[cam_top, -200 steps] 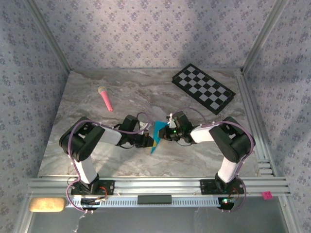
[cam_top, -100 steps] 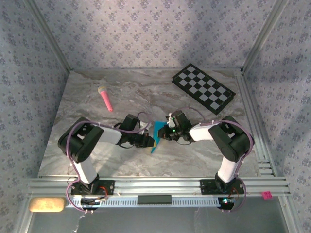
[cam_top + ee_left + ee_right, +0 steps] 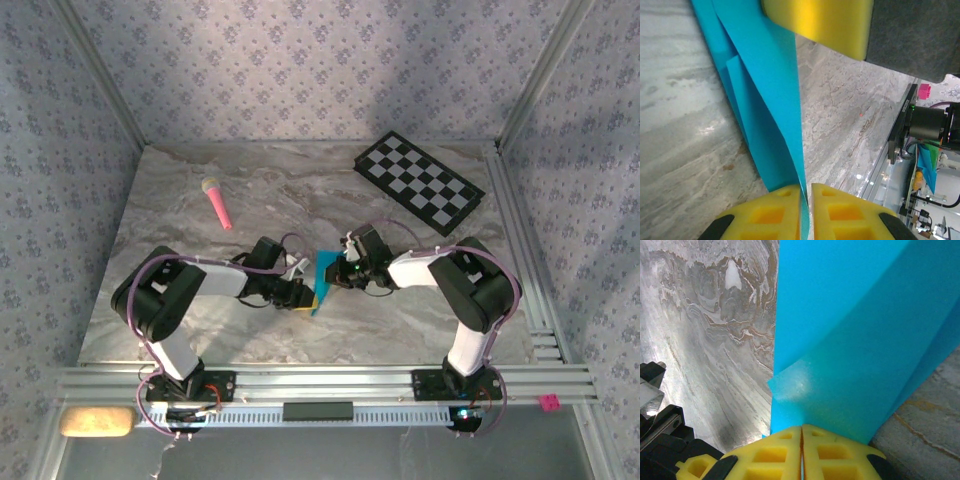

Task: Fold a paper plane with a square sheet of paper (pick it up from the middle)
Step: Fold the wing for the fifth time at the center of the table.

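The left gripper [image 3: 303, 294] and right gripper [image 3: 340, 277] faced each other near the middle of the marble table [image 3: 200, 300]. Each had its yellow fingers pinched almost together on the folded blue paper [image 3: 325, 270], held between them.

Bright cyan-blue paper [image 3: 323, 272], partly folded (layers overlapping), gripped between left pincer [image 3: 805, 210] and right pincer [image 3: 801, 440]

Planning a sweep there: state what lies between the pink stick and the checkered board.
Nothing but bare marble table lies between the pink stick and the checkered board, as the top view shows.
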Controlling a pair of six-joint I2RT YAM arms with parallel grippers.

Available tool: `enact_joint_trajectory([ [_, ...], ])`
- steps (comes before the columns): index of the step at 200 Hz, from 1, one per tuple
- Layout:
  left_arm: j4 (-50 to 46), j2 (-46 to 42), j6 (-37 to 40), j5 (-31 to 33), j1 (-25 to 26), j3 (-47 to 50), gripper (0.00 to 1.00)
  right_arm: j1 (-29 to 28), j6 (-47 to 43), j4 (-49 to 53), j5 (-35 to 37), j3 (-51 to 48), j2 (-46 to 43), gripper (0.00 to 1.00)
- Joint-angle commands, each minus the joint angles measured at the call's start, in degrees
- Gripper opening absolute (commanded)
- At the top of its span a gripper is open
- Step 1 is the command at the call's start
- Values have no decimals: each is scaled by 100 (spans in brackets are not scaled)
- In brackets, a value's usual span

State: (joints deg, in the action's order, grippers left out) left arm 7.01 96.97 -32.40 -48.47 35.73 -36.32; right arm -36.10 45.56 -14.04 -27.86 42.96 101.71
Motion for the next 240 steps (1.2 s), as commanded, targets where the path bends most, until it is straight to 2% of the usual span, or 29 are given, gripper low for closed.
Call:
enact_joint_trajectory([
  [1,-112,-199,95,-177,31,-39,16,-60,-76,389,395,37,305,10],
  [41,31,-223,-111,130,28,-148,21,-80,-99,411,395,37,302,10],
  [112,191,-135,-264,261,23,-200,20,-90,-96,396,415,0,297,10],
  [128,152,-122,-270,274,24,-193,15,-88,-100,402,407,10,297,10],
  [147,40,-149,-284,320,24,-154,14,-89,-101,419,404,8,297,10],
  [187,-462,-30,-197,215,34,-122,6,-86,-110,463,430,12,297,10],
  [240,-641,198,-105,42,83,-66,5,-93,-109,532,476,31,329,10],
])
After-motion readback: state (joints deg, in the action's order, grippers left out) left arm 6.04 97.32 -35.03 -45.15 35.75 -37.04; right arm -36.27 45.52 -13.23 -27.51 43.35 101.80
